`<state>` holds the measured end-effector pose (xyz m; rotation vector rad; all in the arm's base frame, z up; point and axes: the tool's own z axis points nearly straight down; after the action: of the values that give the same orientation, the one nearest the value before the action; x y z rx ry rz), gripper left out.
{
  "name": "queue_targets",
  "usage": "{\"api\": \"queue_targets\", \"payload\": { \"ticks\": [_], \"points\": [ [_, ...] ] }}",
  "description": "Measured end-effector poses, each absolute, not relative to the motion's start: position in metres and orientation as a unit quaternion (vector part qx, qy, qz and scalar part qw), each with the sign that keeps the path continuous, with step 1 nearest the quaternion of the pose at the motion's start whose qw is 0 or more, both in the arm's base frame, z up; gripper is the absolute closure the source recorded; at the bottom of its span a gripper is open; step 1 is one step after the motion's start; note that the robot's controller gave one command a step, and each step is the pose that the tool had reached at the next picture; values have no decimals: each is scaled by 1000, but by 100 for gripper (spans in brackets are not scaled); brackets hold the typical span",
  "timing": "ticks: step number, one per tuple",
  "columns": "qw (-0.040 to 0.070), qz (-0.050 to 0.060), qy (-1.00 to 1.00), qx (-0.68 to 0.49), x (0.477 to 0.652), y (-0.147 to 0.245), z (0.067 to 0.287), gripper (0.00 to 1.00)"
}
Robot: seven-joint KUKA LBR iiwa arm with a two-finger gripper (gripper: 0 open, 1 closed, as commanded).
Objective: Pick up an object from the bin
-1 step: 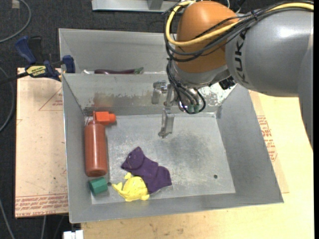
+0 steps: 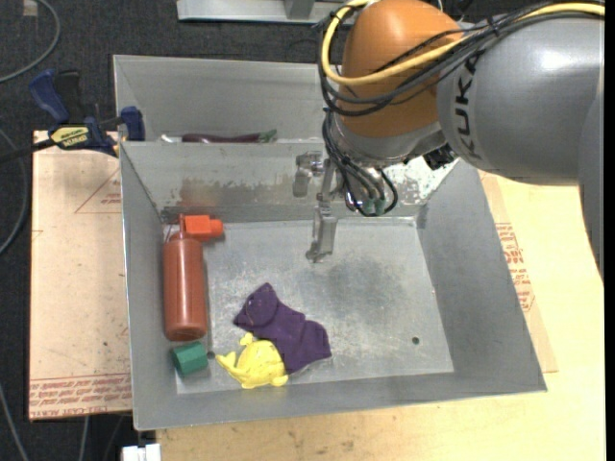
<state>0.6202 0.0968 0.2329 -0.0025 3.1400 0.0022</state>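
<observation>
Grey arm (image 2: 538, 84) reaches in from the upper right, its gripper (image 2: 321, 233) hanging upright over the bare metal bin (image 2: 480, 286) floor, upper centre.
Gripper opening: cannot tell. At left lies a smooth red-brown bottle (image 2: 184, 291). At lower centre a crumpled purple cloth (image 2: 283, 329) touches a lumpy yellow toy (image 2: 255, 363), with a green block (image 2: 190, 358) beside.

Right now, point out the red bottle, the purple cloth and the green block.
red bottle (image 2: 184, 291): camera view, mid body.
purple cloth (image 2: 285, 327): camera view, its middle.
green block (image 2: 190, 358): camera view, top face.
</observation>
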Motion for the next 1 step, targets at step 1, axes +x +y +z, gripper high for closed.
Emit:
{"api": "queue_targets", "payload": {
  "ticks": [1],
  "points": [
    [4, 1, 1000, -24, 604, 103, 203, 0]
  ]
}}
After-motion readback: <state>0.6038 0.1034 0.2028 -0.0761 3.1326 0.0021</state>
